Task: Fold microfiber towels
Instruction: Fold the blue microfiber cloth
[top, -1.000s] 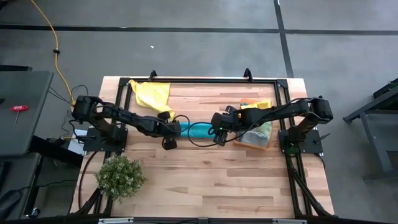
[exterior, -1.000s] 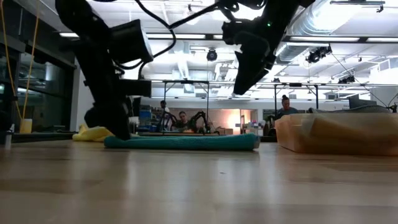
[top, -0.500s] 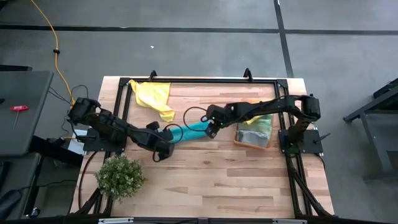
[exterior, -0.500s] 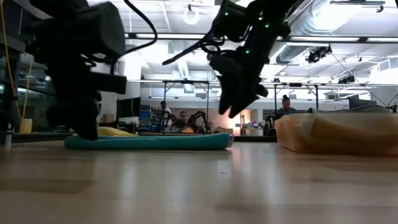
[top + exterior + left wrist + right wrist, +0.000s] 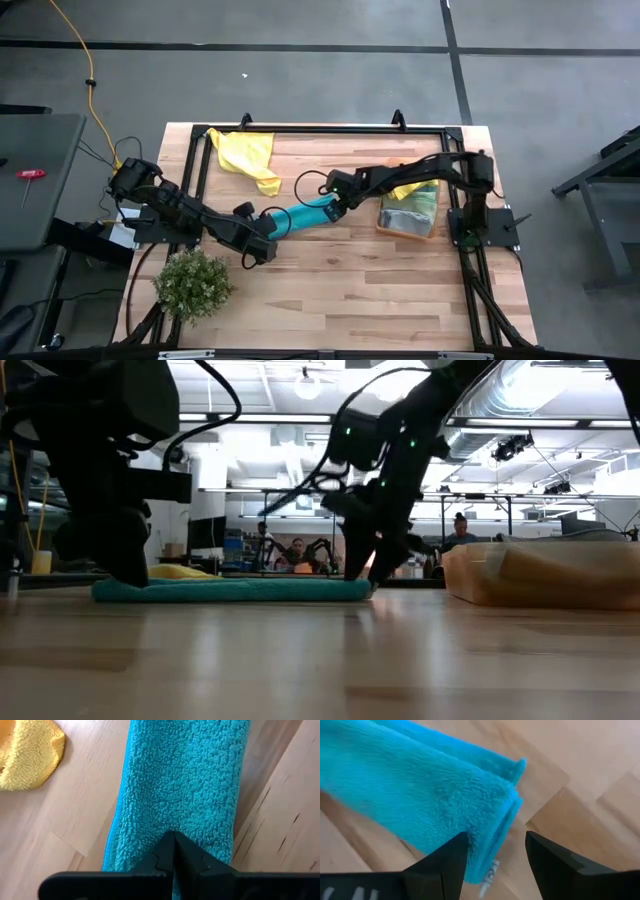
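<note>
A teal towel [image 5: 305, 214], folded into a long strip, lies slantwise on the wooden table [image 5: 350, 290]. My left gripper [image 5: 265, 238] is shut on its left end, down at table level in the low view [image 5: 125, 572]. My right gripper [image 5: 497, 847] stands open at the strip's right end [image 5: 335, 205], pointing steeply down. Its fingers straddle the strip's layered end edge [image 5: 507, 817], beside a small white tag [image 5: 490, 872]. My left gripper has the strip's left end [image 5: 165, 827] between its shut fingers, coming from above at a slant, along the strip. The gripper itself hides the contact, so I cannot tell how many layers it holds. The strip lies flat on the table. Whether my right gripper touches the towel, I cannot tell.
An orange bin [image 5: 408, 215] holding more cloths stands to the right of the strip. A yellow towel [image 5: 248, 155] lies crumpled at the far left. A small green plant [image 5: 193, 285] stands at the near left corner. Black frame rails [image 5: 330, 130] run along the table's edges.
My left gripper has gone toward the table's near left, dragging the teal strip's left end along. The whole strip has slid left and now lies slanted. My right gripper has come down and to the left after the strip's right end, rolling its wrist, still open.
</note>
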